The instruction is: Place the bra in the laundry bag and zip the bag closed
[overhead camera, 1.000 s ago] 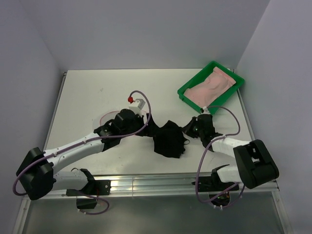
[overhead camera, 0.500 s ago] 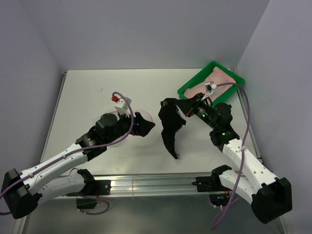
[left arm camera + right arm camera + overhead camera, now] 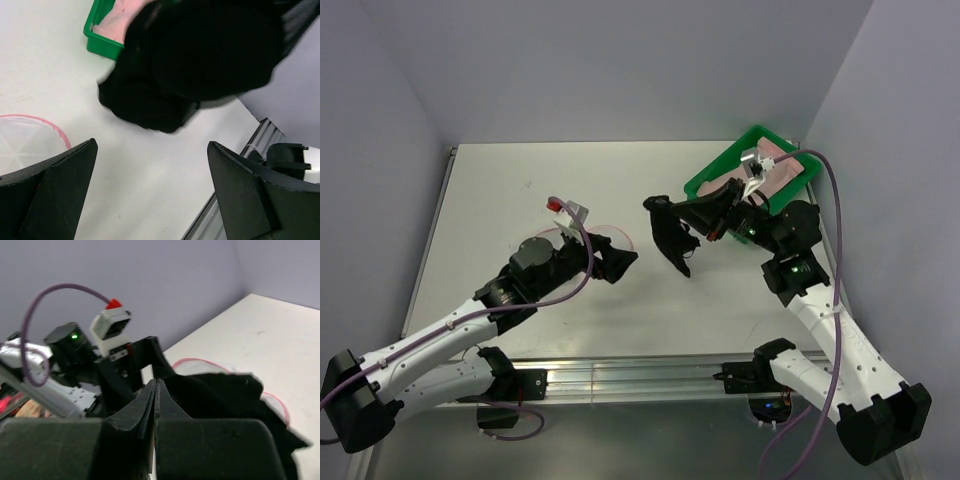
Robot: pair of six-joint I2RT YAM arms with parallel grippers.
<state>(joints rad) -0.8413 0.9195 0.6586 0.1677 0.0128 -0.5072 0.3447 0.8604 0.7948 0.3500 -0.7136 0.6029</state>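
The black bra (image 3: 670, 235) hangs in the air from my right gripper (image 3: 687, 210), which is shut on its upper edge above the table, left of the green tray. In the right wrist view the jaws (image 3: 156, 385) are pressed together on the bra (image 3: 225, 400). The laundry bag (image 3: 610, 231), white mesh with a pink rim, lies flat on the table, partly under my left arm. My left gripper (image 3: 612, 262) is open and empty at the bag's near right edge, apart from the bra. The left wrist view shows the bra (image 3: 200, 55) ahead and the bag's rim (image 3: 35, 120) at the left.
A green tray (image 3: 705, 190) holding pink cloth (image 3: 775, 165) stands at the back right; it also shows in the left wrist view (image 3: 100, 42). A metal rail (image 3: 650, 375) runs along the table's near edge. Grey walls enclose the table.
My right gripper has lifted the bra off the table, up and back toward the tray. My left gripper has risen a little, open, by the bag.
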